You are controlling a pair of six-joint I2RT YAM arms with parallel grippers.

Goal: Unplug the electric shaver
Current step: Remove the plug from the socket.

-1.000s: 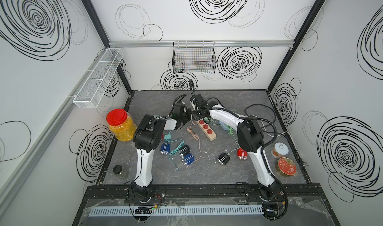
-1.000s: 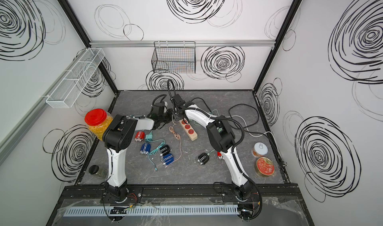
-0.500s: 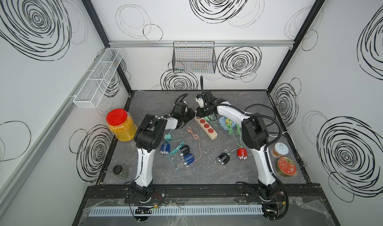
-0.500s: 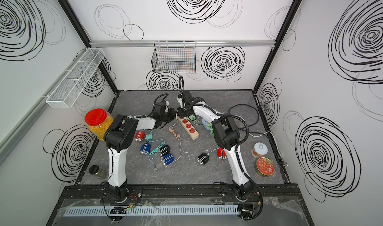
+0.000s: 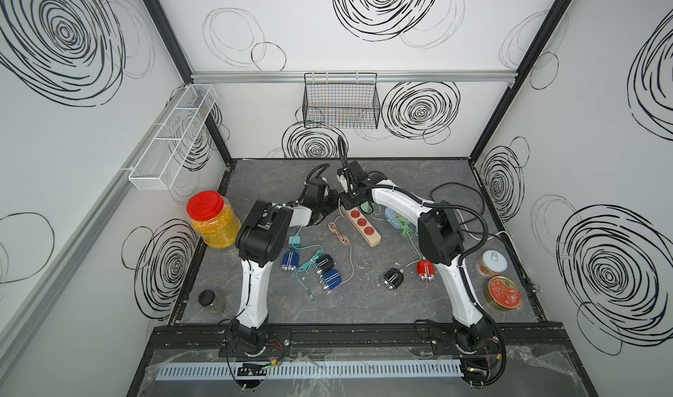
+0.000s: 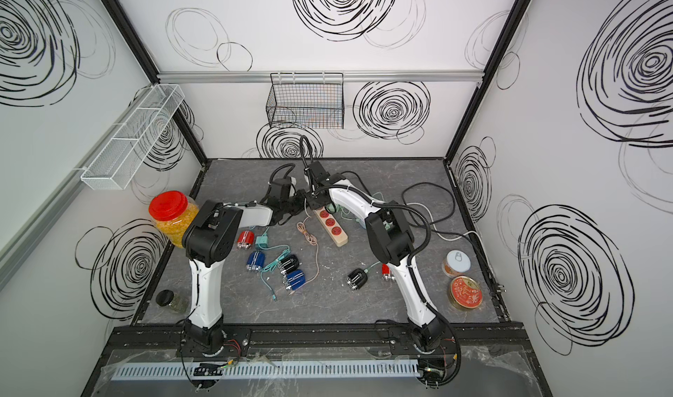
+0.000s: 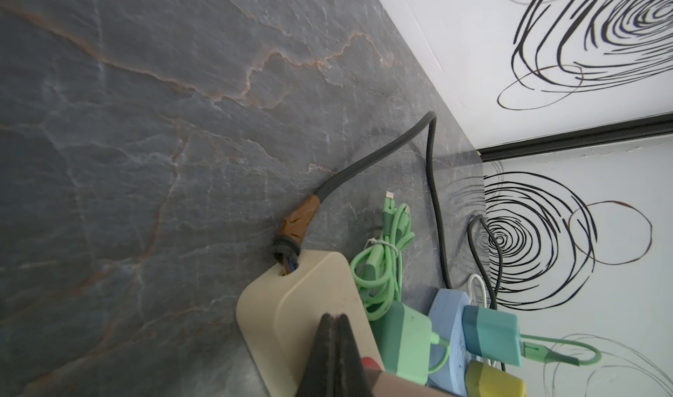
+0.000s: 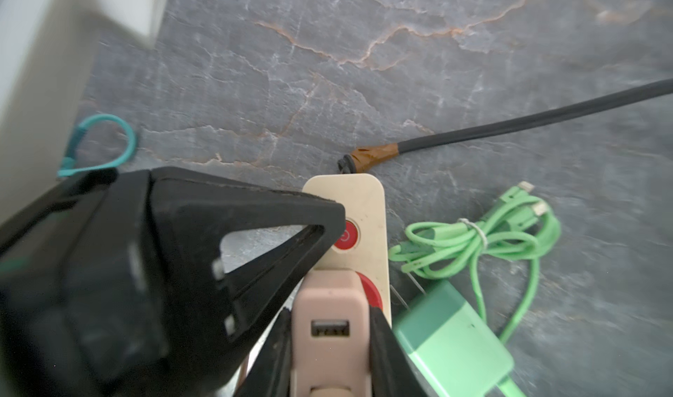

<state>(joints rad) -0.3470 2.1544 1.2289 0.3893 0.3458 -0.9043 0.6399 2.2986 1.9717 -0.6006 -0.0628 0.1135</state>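
On the grey stone-patterned table [image 5: 364,304], we see both arms meet over the far end of a cream power strip [image 5: 362,225]. Well back from the grippers, toward the robot's base, lies a blue shaver [image 5: 331,278] among several others. A pink cable [image 5: 349,253] trails from beside the strip toward it. We cannot tell whether that cable enters the plug.

The right gripper [image 8: 329,317] is grasping a pink adapter [image 8: 329,344] seated in the strip, one jaw on each flat side. The left gripper [image 7: 335,327] is clenched on nothing, and its tip appears to press the strip down just beside the adapter, at the red button [image 8: 346,235].

We judge the adapter light, rigid and smooth, held only by its prongs. The side faces are the place to hold it, with a straight pull, since the strip looks light enough to lift along.

Only the right wrist view shows the adapter's USB port. Only the left wrist view shows the teal plug [image 7: 490,335] beyond, and only the top views show the shavers.
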